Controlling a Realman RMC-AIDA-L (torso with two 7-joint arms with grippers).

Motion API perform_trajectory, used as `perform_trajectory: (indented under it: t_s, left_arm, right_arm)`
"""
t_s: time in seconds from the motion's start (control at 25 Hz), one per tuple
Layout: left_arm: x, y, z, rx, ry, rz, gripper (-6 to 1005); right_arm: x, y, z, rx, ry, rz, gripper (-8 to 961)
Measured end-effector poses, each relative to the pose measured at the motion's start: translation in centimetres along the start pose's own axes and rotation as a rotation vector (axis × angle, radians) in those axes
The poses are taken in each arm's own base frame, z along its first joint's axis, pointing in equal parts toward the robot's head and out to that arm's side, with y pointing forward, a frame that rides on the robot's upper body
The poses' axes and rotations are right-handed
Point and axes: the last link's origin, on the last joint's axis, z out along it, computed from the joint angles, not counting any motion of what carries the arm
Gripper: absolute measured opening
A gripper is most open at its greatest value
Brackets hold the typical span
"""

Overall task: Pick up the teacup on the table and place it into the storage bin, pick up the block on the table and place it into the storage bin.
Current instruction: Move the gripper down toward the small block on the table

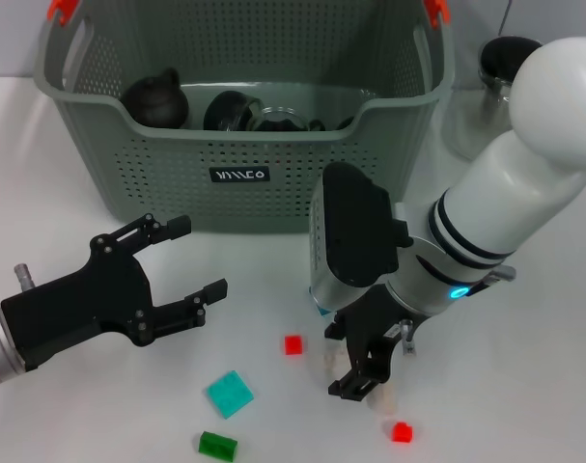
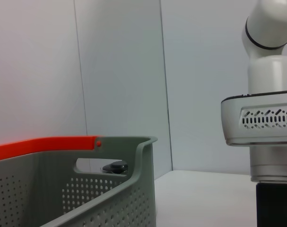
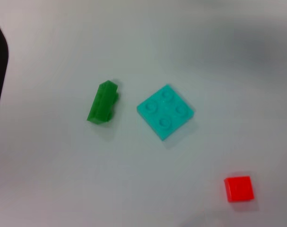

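The grey-green storage bin (image 1: pixel 244 183) stands at the back of the table; its rim (image 2: pixel 110 156) and orange handle show at the lower left of the left wrist view. A pale, see-through teacup stands on the table at my right gripper's fingers; dark vessels (image 1: pixel 155 99) lie inside the bin. Loose blocks lie in front: a teal flat block (image 1: pixel 230 394) (image 3: pixel 165 111), a green block (image 1: pixel 217 446) (image 3: pixel 102 102), and two small red blocks (image 1: pixel 293 344) (image 3: pixel 239 188) (image 1: pixel 401 431). My right gripper (image 1: pixel 355 379) points down just above the table between the red blocks, open and holding nothing. My left gripper (image 1: pixel 198 257) hovers open at the left, in front of the bin.
A glass pitcher with a black lid (image 1: pixel 505 58) stands at the back right, beside the bin. A bit of cyan (image 1: pixel 321 311) shows behind the right wrist. The right arm (image 2: pixel 268 118) rises at the side of the left wrist view.
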Motion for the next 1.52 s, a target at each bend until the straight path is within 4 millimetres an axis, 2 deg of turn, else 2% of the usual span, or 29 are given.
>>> perform_trajectory:
  t_s: [0.04, 0.16, 0.6, 1.0, 1.36, 1.52]
  left_arm:
    - [0.0, 0.0, 0.0, 0.000, 0.000, 0.000, 828]
    - [0.0, 0.0, 0.0, 0.000, 0.000, 0.000, 828]
    - [-0.1, 0.1, -0.1, 0.002, -0.001, -0.002, 828]
    - [-0.1, 0.0, -0.1, 0.003, -0.001, -0.002, 828]
    - [-0.1, 0.1, -0.3, 0.011, -0.001, -0.005, 828]
    - [-0.2, 0.1, -0.5, 0.017, -0.003, -0.009, 828]
  right_arm:
    - [0.0, 0.0, 0.0, -0.001, 0.003, 0.002, 852]
    - [0.1, -0.1, 0.1, -0.001, 0.004, 0.005, 669]
    - [0.1, -0.2, 0.2, 0.011, 0.001, 0.005, 429]
    - [0.2, 0.0, 0.5, 0.007, 0.015, -0.004, 401]
    - [-0.2, 0.2, -0.1, 0.006, 0.014, -0.019, 230]
    - [-0.5, 0.5, -1.6, -0.008, -0.015, -0.004, 202]
